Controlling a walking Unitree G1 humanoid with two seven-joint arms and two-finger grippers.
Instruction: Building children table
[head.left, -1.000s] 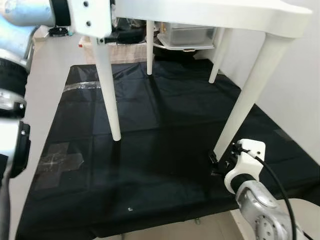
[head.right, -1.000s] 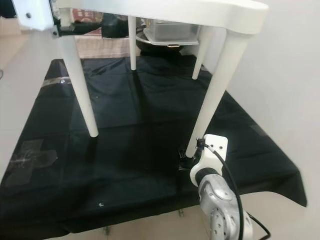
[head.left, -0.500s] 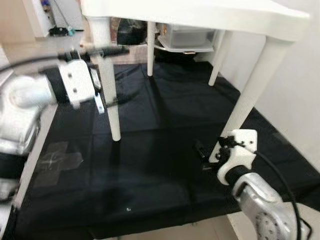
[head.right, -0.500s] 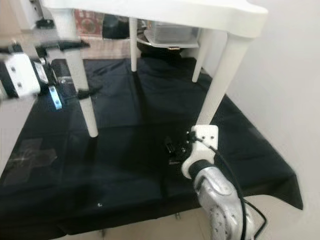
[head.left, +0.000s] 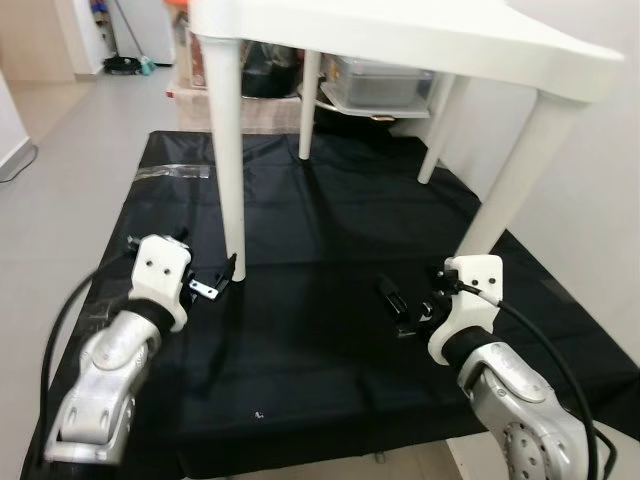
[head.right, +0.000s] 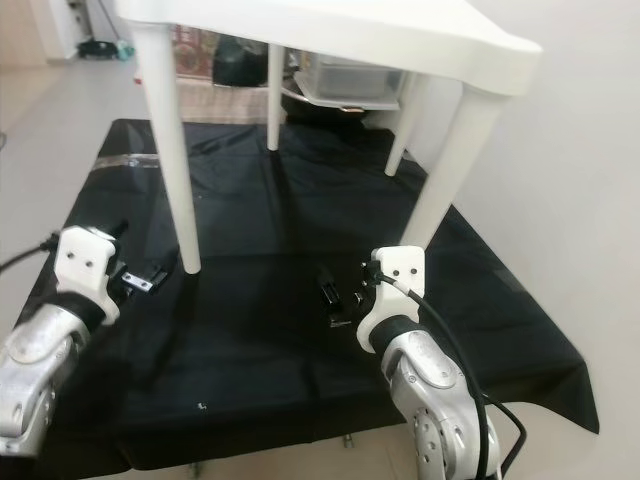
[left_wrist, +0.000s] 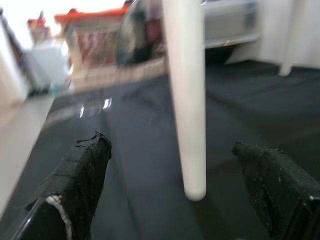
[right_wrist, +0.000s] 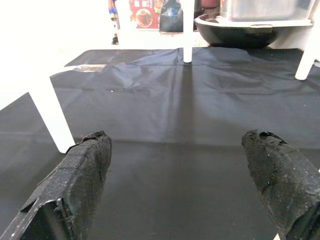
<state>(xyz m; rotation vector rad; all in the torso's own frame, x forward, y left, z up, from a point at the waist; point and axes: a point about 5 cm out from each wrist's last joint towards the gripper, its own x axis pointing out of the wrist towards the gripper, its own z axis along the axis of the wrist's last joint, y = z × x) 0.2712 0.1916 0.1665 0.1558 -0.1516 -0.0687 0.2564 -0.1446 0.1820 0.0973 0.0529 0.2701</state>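
A white children's table (head.left: 420, 40) is seen standing upright on its four legs on a black sheet (head.left: 320, 330) spread over a raised table top. Its top is high in the head views, and the sheet beneath it is taped down at the left edge.

The left claw (head.left: 215, 280) is held low over the sheet, just beside the foot of the near left leg (head.left: 228, 160). In the left wrist view its two black fingers (left_wrist: 82, 175) are spread wide apart, with that leg (left_wrist: 187, 100) standing between them and farther off; nothing is gripped.

The right claw (head.left: 400, 305) is held low over the sheet as well, near the foot of the near right leg (head.left: 505, 190) and to the inner side of it. In the right wrist view its fingers (right_wrist: 80, 180) are likewise parted wide with only the black sheet between them, and nothing is held. The near left leg (right_wrist: 52, 117) and a far leg (right_wrist: 187, 30) are visible beyond them.

Behind the table, a clear storage bin (head.left: 385, 80) on a low shelf (head.left: 375, 108) and some coloured clutter against the wall are seen.
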